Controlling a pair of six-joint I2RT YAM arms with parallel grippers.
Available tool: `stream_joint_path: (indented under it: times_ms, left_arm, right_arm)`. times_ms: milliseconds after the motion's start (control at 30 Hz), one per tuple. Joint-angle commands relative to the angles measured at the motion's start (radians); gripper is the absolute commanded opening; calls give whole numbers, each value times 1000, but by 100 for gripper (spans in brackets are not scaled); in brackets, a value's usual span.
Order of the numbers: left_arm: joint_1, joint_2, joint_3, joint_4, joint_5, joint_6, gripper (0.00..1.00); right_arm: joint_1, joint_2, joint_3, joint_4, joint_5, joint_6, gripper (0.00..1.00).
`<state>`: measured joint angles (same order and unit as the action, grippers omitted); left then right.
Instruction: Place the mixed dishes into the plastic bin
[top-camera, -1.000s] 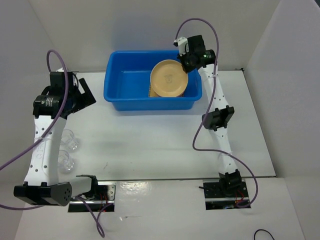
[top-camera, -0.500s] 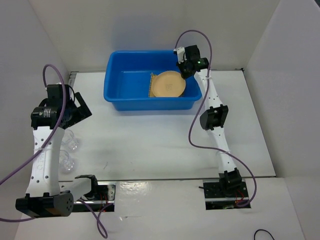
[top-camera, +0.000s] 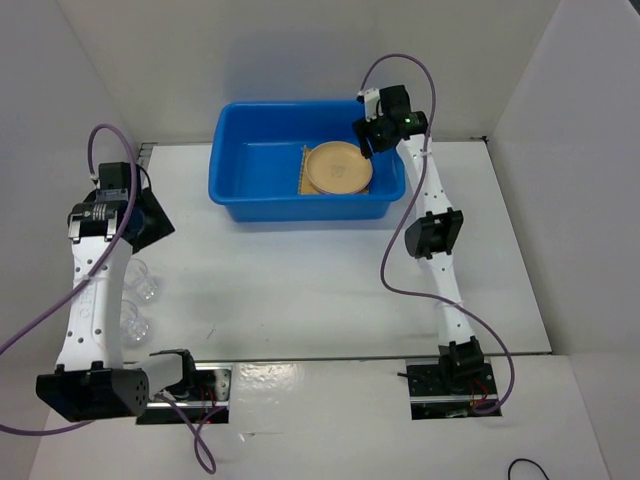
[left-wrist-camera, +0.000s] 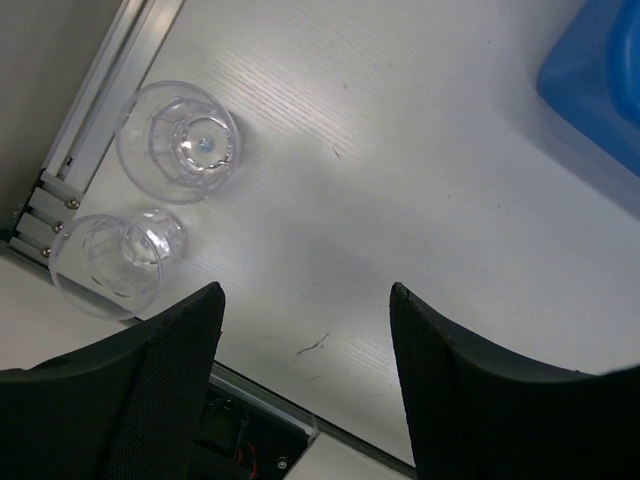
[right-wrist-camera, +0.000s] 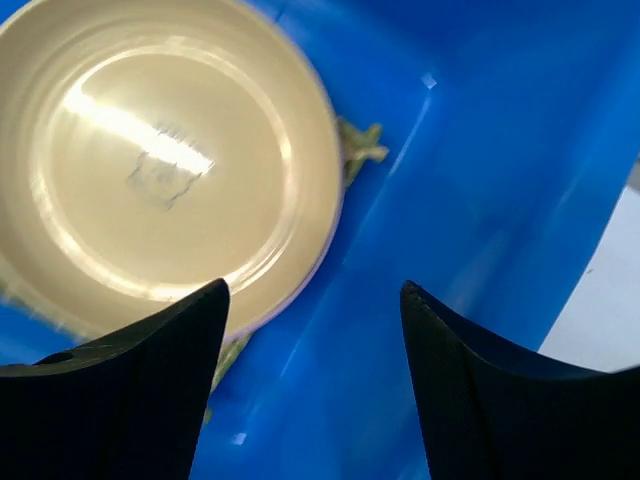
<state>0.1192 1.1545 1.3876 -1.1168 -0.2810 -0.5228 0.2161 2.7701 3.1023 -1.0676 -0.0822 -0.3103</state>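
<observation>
Right gripper (right-wrist-camera: 310, 300): fingers apart, gripping nothing, hanging over the right end of the large bright blue rectangular plastic bin (top-camera: 225, 185), close to its right wall.

Just left of the fingers, flat on the bin floor and face up: round tan-orange plate (right-wrist-camera: 160, 160). Thin pinkish edge under its rim; cannot tell what it is.

Under the plate: square yellow woven mat (top-camera: 303, 170), poking out on the plate's left, sides roughly parallel to the bin walls. Left half of the bin floor bare.

Bin at the far edge of the white table (top-camera: 300, 280), long axis left to right.

Left gripper (left-wrist-camera: 305, 300): fingers apart, empty, above bare table near the left edge.

Two small clear plastic cups (left-wrist-camera: 180, 140) just beside each other at the left edge by the aluminium rail (left-wrist-camera: 95, 140), well apart from the bin. Wide bare table between the cups and the bin.
</observation>
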Motion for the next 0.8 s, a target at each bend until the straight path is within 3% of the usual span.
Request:
stream_joint_path:
  times_ms: [0, 67, 167, 300, 400, 633, 767]
  left_arm:
    - [29, 33, 30, 2, -85, -5, 74]
    - [53, 77, 30, -8, -96, -31, 75]
    - [75, 154, -8, 11, -67, -31, 80]
    - [95, 240, -61, 66, -67, -54, 83]
    - [115, 274, -94, 127, -46, -23, 83]
    - [137, 318, -134, 224, -84, 30, 80]
    - [160, 358, -156, 267, -84, 49, 75]
  right_arm:
    - [6, -193, 7, -191, -135, 2, 75]
    - [6, -335, -124, -232, -194, -29, 75]
    - [6, -482, -492, -232, -249, -38, 75]
    - [-3, -734, -873, -111, -213, -53, 72]
    - [-12, -892, -1170, 33, -81, -38, 71]
    - [49, -1228, -1762, 344, 396, -3, 58]
    - [115, -1348, -1919, 411, 606, 16, 57]
